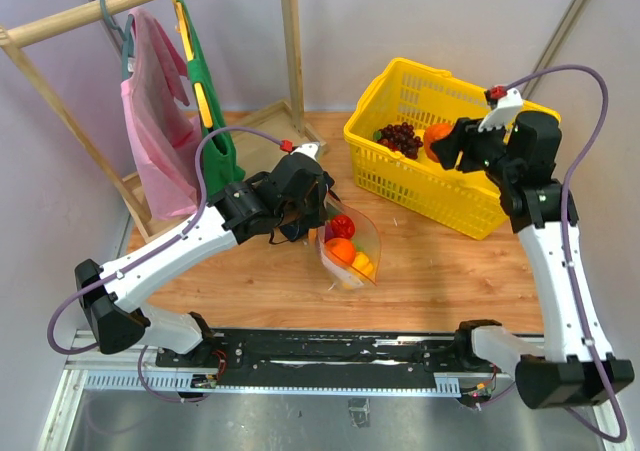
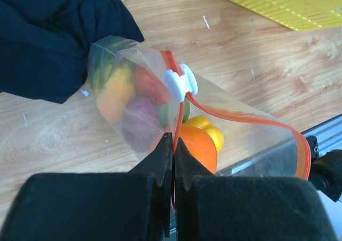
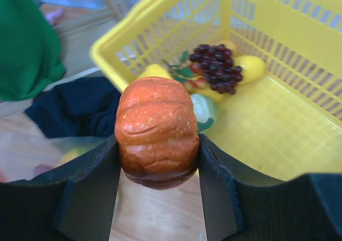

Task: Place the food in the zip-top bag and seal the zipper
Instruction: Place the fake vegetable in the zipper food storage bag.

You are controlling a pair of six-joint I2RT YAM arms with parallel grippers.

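— What is laid out, from the biggest thing down?

— A wooden table (image 1: 440,271) is seen, with a clothes rack (image 1: 290,31) stood at its far left and a yellow basket (image 1: 400,176) set at the far right. A dark cloth (image 2: 48,38) is spread just behind the zip-top bag (image 2: 128,107), and the bag's far corner is touched by it.

— Where is the bag found?

— It is found at the middle of the table, at the tip of the left gripper (image 2: 173,147). Its mouth is gaped open past the slider. The food is packed inside: a red tomato (image 1: 343,225), an orange (image 2: 199,145) and a yellow pepper (image 2: 211,130), with something green seen through the plastic.

— And how are the grippers held?

— The left jaws are pressed together on the zipper (image 2: 240,118), one lip being pinched below the white slider (image 2: 180,82). The right gripper (image 1: 455,151) is held over the basket, and an orange ridged toy (image 3: 156,129) is clamped between its fingers. Dark grapes (image 3: 216,67) are seen in the basket beneath.
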